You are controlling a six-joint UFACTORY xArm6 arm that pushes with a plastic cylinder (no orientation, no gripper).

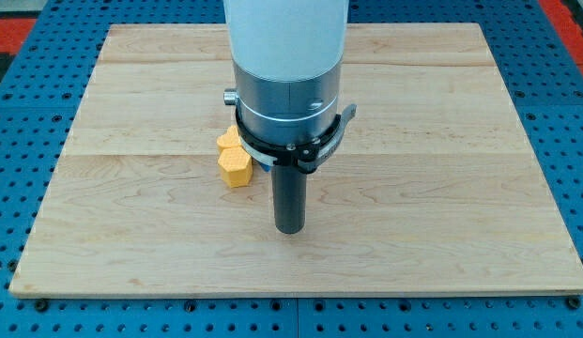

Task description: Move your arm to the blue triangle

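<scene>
My tip on bare wood, blue triangle partly visible.

My tip (289, 228) rests on the wooden board (441, 188) below centre, touching no block; the rod carries no jaws. A yellow hexagonal block (234, 166) and a second yellow block (229, 141), its shape unclear, sit just to the tip's upper left. The arm body (286, 56) hides the board behind it. No writing is readable. Open wood surrounds the tip toward every edge.
</scene>
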